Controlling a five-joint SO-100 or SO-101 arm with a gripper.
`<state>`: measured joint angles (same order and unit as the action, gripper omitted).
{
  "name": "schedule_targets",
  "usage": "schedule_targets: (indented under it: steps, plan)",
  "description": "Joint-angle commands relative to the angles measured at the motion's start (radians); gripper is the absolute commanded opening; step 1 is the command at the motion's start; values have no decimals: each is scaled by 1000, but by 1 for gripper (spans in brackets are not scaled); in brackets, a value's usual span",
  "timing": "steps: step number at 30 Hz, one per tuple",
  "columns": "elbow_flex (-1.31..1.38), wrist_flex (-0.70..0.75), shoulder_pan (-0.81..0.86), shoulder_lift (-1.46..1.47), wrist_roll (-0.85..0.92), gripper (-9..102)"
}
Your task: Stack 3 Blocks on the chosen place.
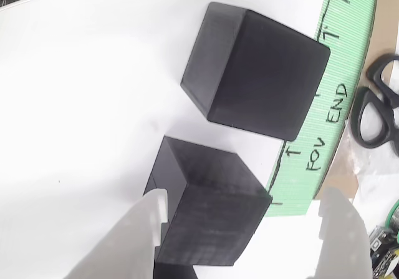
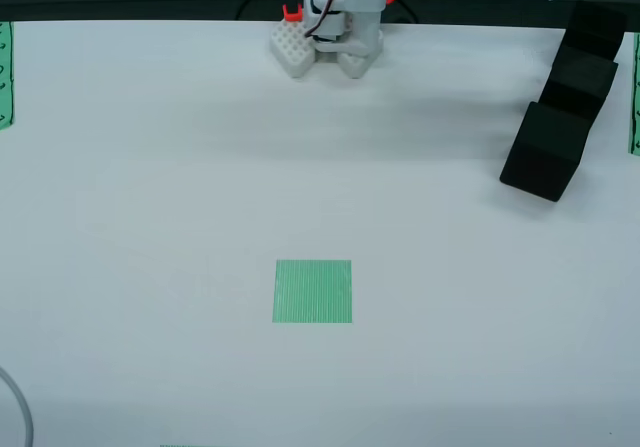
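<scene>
gripper [image 1: 243,241] spread wide, holding nothing, straddling middle block [image 1: 209,207] | next block [image 1: 259,73] just beyond | third [image 2: 597,27] on near side of right-hand row | green patch [image 2: 313,291] bare, centre table, well apart | risk: fingers nudge neighbour, row shifts

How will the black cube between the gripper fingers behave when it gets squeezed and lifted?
The cube looks rigid with flat faces, so it probably won't roll or deform. Its matte, finely textured surface should grip reasonably. The gripper straddles it at an angle, so it might twist.
</scene>
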<state>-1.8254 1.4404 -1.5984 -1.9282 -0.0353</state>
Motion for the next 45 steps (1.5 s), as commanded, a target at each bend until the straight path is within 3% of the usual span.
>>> schedule_targets:
  steps: [1,9,13,24,37,45]
  plan:
    - [34,-38,-23,31,-37,30]
    - [52,-74,-80,132,-291,36]
    - [161,-11,-89,213,-333,36]
    - [302,71,-153,426,-360,36]
    - [267,-37,-115,514,-360,35]
    - [305,26,-124,483,-360,36]
